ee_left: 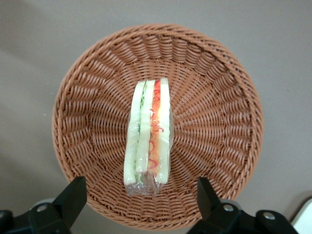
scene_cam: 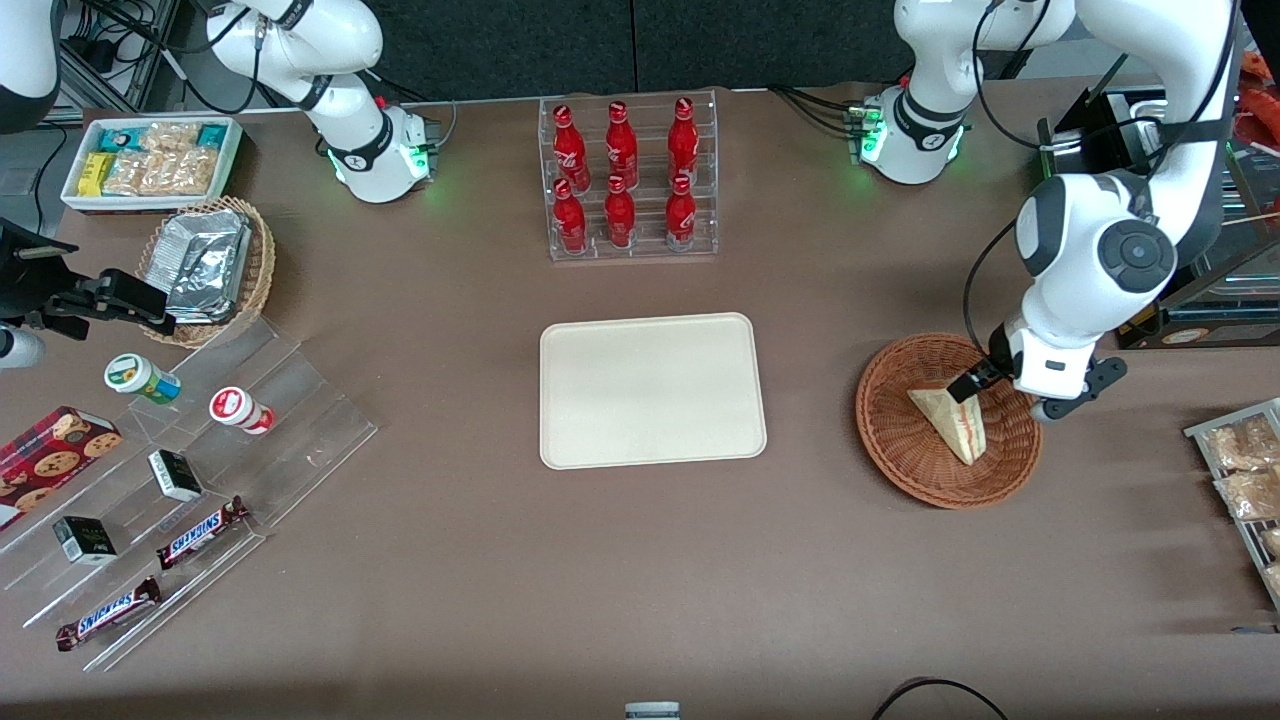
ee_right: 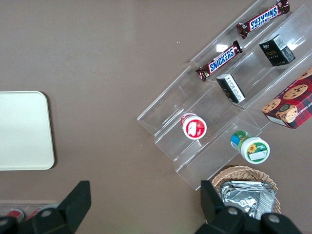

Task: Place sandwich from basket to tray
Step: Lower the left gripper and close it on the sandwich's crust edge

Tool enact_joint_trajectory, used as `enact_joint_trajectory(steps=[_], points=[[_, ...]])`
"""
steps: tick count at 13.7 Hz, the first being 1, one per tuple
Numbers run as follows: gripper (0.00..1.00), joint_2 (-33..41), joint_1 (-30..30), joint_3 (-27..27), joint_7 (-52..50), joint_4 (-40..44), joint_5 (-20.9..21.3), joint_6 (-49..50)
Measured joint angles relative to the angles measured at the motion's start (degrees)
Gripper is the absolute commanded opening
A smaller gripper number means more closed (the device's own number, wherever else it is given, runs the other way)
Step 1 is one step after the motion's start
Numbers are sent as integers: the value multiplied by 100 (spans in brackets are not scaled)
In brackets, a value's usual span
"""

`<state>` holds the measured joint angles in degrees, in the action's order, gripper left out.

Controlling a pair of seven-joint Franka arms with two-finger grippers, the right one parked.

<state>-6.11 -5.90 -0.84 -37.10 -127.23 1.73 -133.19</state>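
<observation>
While I hang over the basket, notes per view:

Front view, gripper (scene_cam: 1005,392): mine, low above the basket (scene_cam: 948,420), over its inside; arm hides most of the fingers here.
Front view, sandwich (scene_cam: 955,422): lying in the basket, not lifted, nothing touching it as far as I can tell.
Front view, tray (scene_cam: 652,390): mid-table, bare, well apart from the basket toward the parked arm's end; bottle rack (scene_cam: 630,177) sits farther from the camera than the tray.
Wrist view, jaws: spread wide, both fingertips (ee_left: 73,194) visible, nothing between them.
Wrist view, sandwich (ee_left: 148,136): cut side up, red/orange filling showing, clear wrap around it, resting on the weave near the basket (ee_left: 157,127) centre; its long axis runs between my two fingers.
Step, my guess: pre-grasp, descent not yet made.
Risk 1: fingers snag the wicker wall if I drop in off-centre, basket shifts or tips.
Risk 2: soft bread, too hard a squeeze crushes it; too light and the slick wrap slides out mid-carry.
Risk 3: pinching only the wrap's loose end, wedge swings and drops short of the tray.
</observation>
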Motion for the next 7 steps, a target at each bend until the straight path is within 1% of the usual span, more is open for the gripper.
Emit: enact_joint_trajectory(steps=[7], points=[[100, -241, -5, 3, -67, -248, 0, -514]])
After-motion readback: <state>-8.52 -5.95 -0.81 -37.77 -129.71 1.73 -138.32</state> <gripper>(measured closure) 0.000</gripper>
